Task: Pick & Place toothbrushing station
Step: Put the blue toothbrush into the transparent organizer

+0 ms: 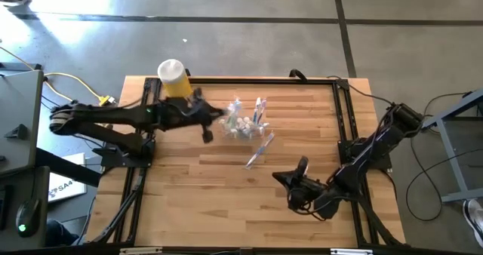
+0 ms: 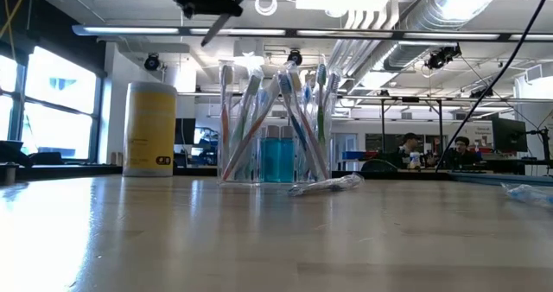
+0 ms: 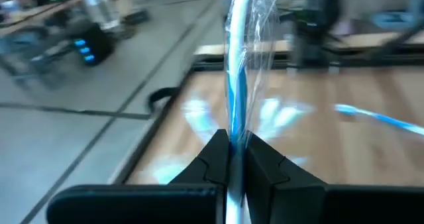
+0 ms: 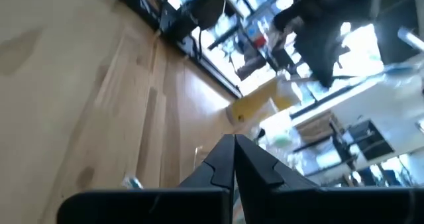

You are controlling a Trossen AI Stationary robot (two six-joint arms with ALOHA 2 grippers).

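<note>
A wrapped blue toothbrush [image 3: 236, 65] is being held upright in the closed left gripper [image 3: 233, 159] just beside the cup [image 1: 243, 124], while the shut, empty right gripper [image 1: 290, 181] is waiting well apart

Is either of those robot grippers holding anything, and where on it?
The left gripper pinches a wrapped blue toothbrush near its middle. The right gripper is shut, holding nothing.
</note>
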